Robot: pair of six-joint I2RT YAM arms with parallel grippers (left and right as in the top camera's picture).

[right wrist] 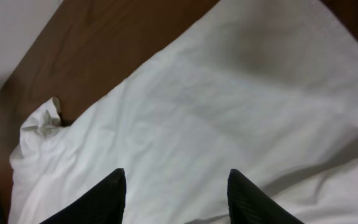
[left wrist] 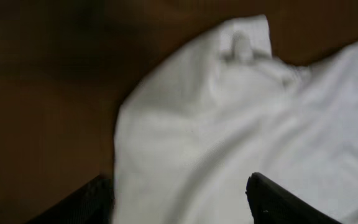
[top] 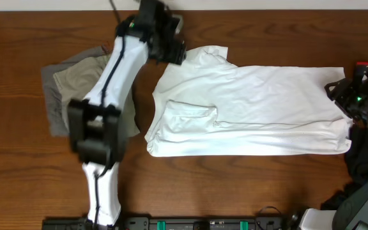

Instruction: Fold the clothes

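Observation:
The clothes are chiefly a large white T-shirt [top: 254, 108], folded lengthwise into a long band across the middle and right of the table. My left gripper [top: 171, 48] hovers over its far left corner. In the left wrist view it [left wrist: 179, 180] is open, with white cloth [left wrist: 197, 124] lying flat below the jaws. My right gripper [top: 337, 89] is at the shirt's right end. Seen from the right wrist, it [right wrist: 176, 173] is open above smooth white fabric [right wrist: 216, 93], holding nothing.
Khaki shorts [top: 75, 76] lie on a grey piece [top: 53, 108] at the left, partly under my left arm. A black garment [top: 361, 153] lies at the right edge beside the right arm's base. Bare wooden table [top: 235, 185] shows in front of the shirt.

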